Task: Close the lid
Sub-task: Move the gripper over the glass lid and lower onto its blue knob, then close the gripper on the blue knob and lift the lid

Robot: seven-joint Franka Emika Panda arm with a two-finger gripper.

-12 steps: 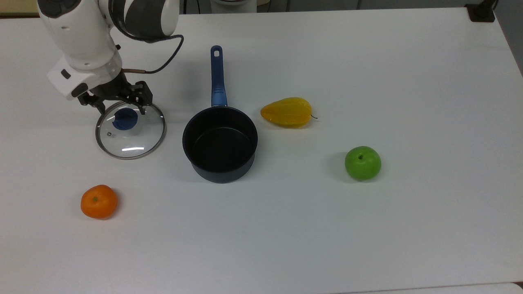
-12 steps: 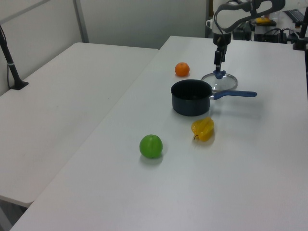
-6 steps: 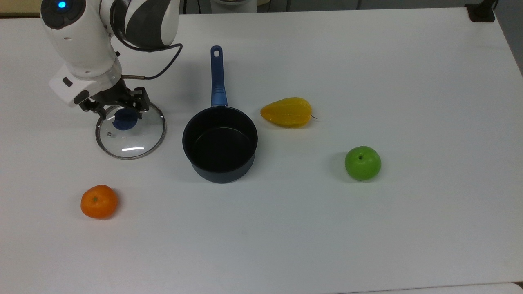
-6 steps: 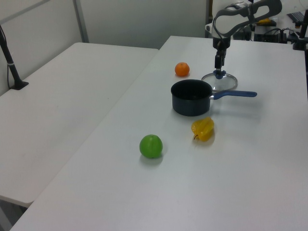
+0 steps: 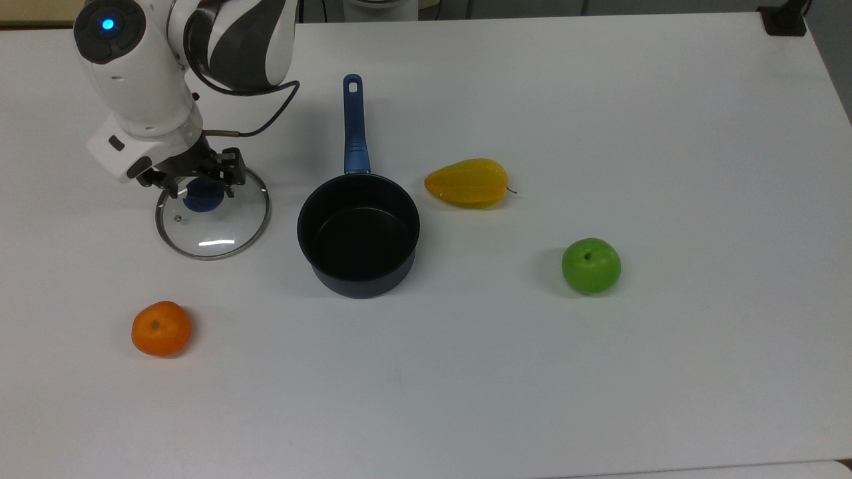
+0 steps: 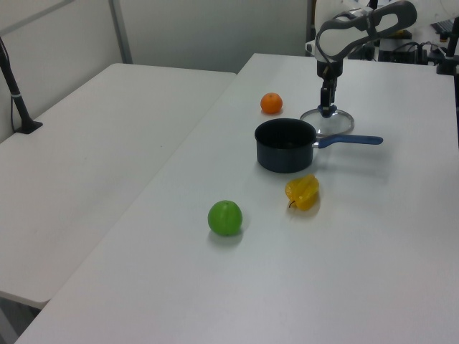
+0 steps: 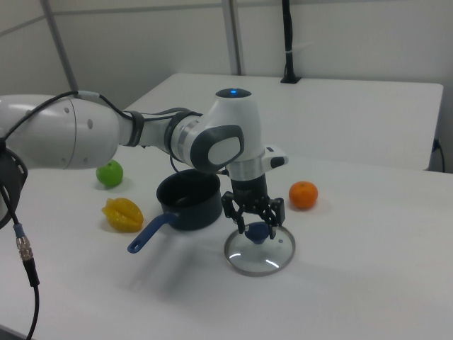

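White and wide, the counter (image 5: 599, 399) is carrying everything under even room light. At the arm's tip, the black two-finger end effector (image 7: 256, 228) is reaching straight down with its fingers spread, one on each side of the blue centre knob (image 7: 258, 233) of the round clear glass lid with a metal rim (image 5: 213, 214); whether the pads are touching the knob cannot be told. That lid is lying flat on the counter, just beside the dark saucepan with a long blue handle (image 5: 358, 233), on the top view's left of the saucepan and apart from it. The saucepan is standing open and upright. A yellow star-shaped fruit (image 5: 467, 182) is sitting near the saucepan on the top view's right, and a green apple (image 5: 590, 265) is resting farther from the saucepan that way. An orange mandarin (image 5: 161, 328) is lying well apart from the saucepan, toward the top view's lower left.
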